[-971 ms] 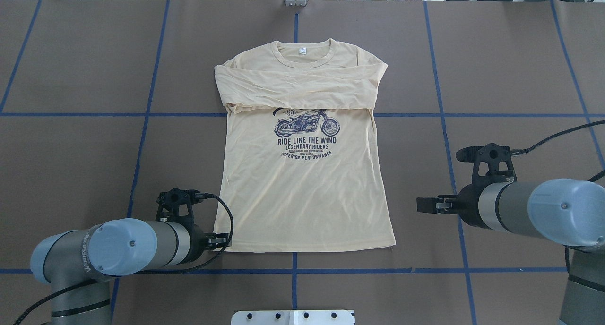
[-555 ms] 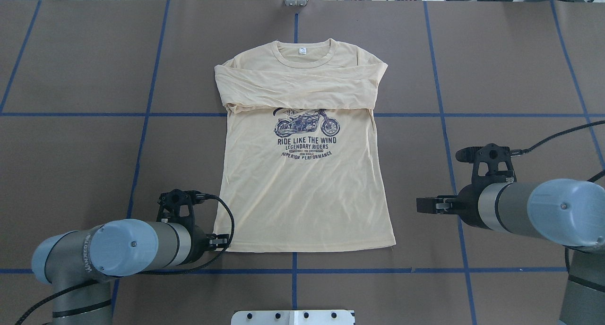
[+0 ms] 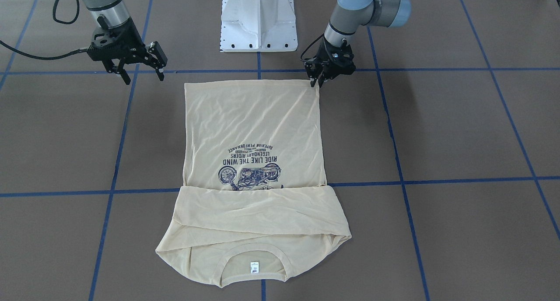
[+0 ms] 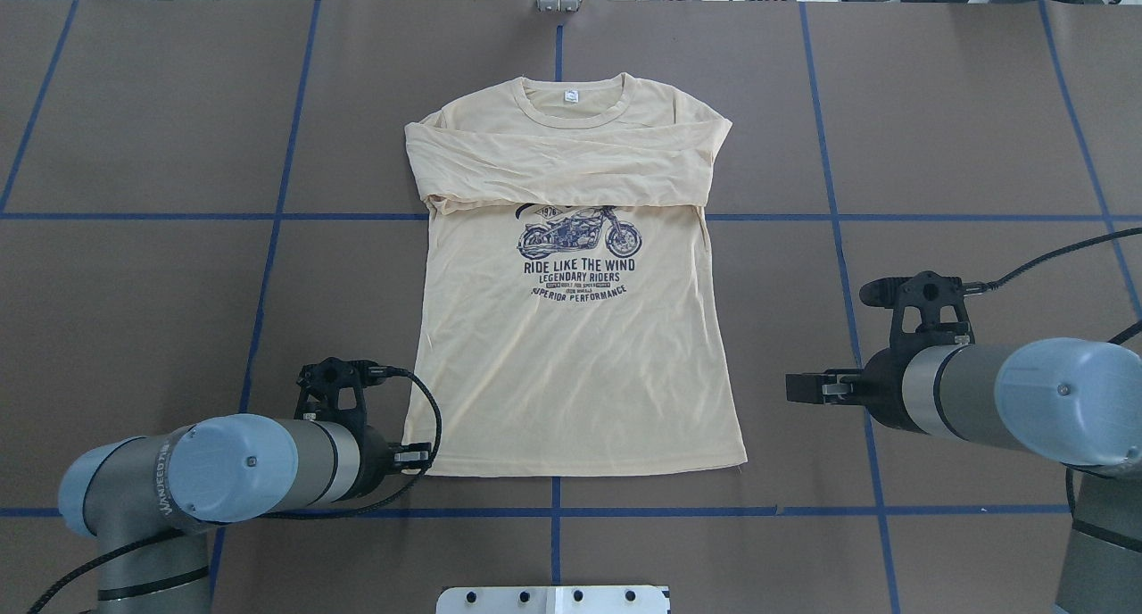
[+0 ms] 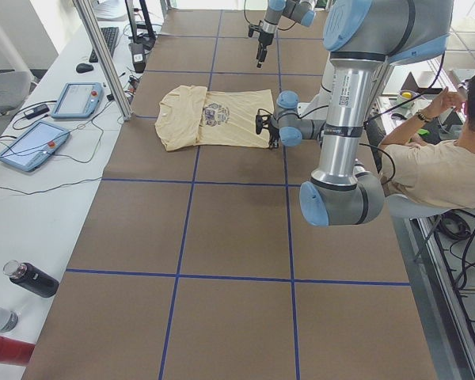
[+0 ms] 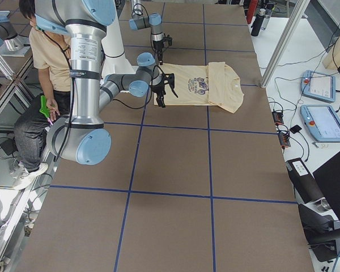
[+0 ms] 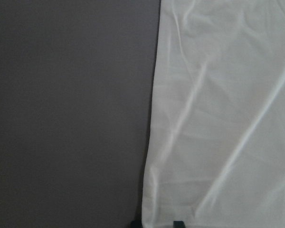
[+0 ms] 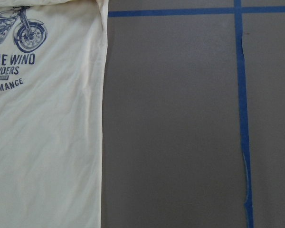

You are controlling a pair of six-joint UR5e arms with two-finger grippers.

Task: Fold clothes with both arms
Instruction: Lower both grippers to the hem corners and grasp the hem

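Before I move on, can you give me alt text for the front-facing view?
A cream T-shirt lies flat on a brown table, collar nearest the camera, sleeves folded across the chest. The left gripper is at one hem corner; the right gripper hangs open, apart from the other corner.

Sleeves (image 4: 566, 163) hide the top of the print (image 4: 580, 257); the wrist view's bottom edge cuts off the left gripper (image 7: 156, 224), its hold unclear.
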